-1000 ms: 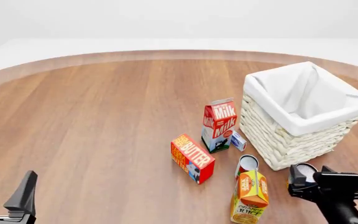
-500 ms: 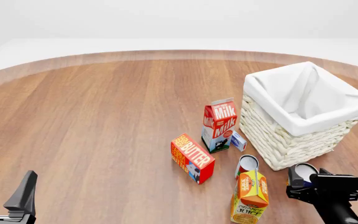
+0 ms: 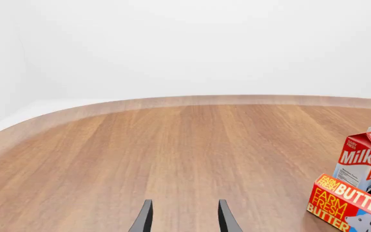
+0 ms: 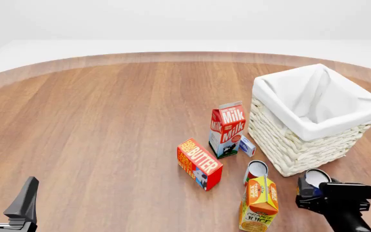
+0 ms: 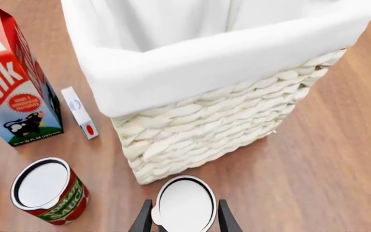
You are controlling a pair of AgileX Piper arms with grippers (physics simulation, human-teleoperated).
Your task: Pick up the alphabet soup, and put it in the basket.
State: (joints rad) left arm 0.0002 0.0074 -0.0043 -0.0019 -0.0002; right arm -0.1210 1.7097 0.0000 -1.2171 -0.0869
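The small cylindrical alphabet soup can (image 5: 185, 205), its flat silvery-white top facing up, stood on the brown wooden table (image 4: 108, 125) just beside the near corner of the large square cream-white wicker basket (image 5: 218, 116) with white cloth folded over its rim. The right gripper (image 5: 184, 218) had its two dark fingers (image 5: 144, 220) on either side of the can; whether they pressed it could not be told. Compared with a second before, this gripper (image 4: 316, 192) had drawn slightly back toward the near table edge, the can top lying a little farther ahead of it. A red-labelled can with a white top (image 5: 48, 189) stood near, by the red-and-white milk carton (image 5: 15, 82). The left gripper (image 3: 183, 220) hung with fingers apart over bare wood, where it had been a second earlier.
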